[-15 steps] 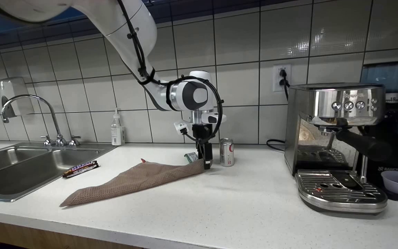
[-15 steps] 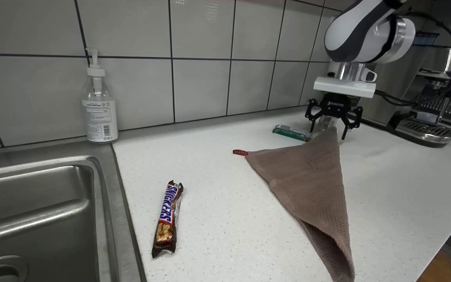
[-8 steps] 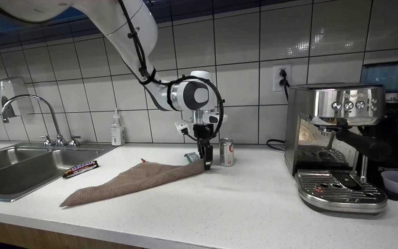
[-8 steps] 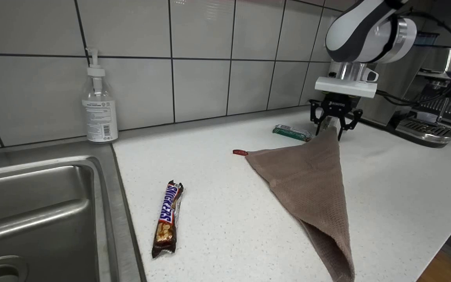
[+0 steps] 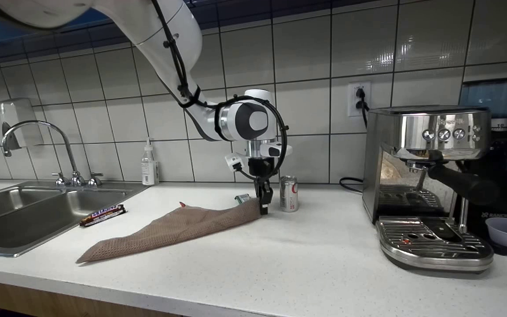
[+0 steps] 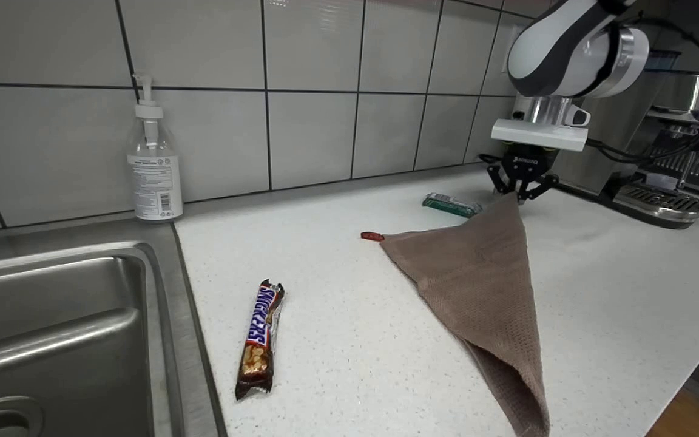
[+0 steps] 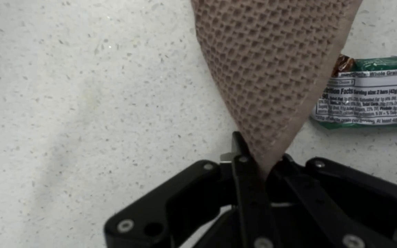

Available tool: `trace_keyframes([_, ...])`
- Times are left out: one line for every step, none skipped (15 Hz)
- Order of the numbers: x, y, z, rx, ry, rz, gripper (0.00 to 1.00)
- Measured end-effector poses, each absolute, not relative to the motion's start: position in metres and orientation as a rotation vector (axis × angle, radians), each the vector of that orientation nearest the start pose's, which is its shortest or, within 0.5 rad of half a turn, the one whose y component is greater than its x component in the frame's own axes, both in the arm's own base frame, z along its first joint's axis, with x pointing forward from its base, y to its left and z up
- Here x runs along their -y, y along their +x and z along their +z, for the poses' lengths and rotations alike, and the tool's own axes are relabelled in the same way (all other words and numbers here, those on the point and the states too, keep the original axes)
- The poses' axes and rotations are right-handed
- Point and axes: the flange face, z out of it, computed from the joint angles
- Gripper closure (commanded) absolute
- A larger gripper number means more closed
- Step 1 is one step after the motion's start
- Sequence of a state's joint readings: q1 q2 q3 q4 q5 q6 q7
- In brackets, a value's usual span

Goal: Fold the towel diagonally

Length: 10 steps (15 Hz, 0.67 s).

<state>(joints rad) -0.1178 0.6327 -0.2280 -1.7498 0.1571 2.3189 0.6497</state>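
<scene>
Both exterior views face the wall [image 6: 313, 139]; wrist view looks down, closer.

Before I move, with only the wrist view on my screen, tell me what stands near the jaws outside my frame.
Observer: In an exterior view, a silver can stands upright near, but apart from, the gripped corner of the towel.
Operator: Now report on a towel corner outside my frame.
Observer: In both exterior views, a red tag sticks out at one.
Operator: Last, name something loose farther off.
Observer: A Snickers bar lies on the counter beside the sink.
</scene>
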Motion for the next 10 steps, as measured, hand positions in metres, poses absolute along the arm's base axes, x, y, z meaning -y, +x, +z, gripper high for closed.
trace_keyframes([0.211, 0.626, 0.214, -1.613, -2.730, 0.061, 0.99])
trace_keyframes([0.212, 0.626, 0.215, -1.615, -2.729, 0.059, 0.99])
trace_keyframes([0.213, 0.626, 0.216, -1.617, -2.729, 0.057, 0.99])
trace_keyframes([0.213, 0.626, 0.217, -1.617, -2.728, 0.054, 0.99])
trace_keyframes([0.213, 0.626, 0.218, -1.617, -2.727, 0.051, 0.99])
trace_keyframes([0.213, 0.626, 0.220, -1.616, -2.727, 0.048, 0.99])
trace_keyframes([0.212, 0.627, 0.222, -1.614, -2.727, 0.042, 0.99])
trace_keyframes([0.211, 0.627, 0.226, -1.611, -2.727, 0.035, 0.99])
trace_keyframes([0.210, 0.628, 0.229, -1.606, -2.727, 0.028, 0.99])
trace_keyframes([0.207, 0.629, 0.234, -1.599, -2.728, 0.020, 0.99])
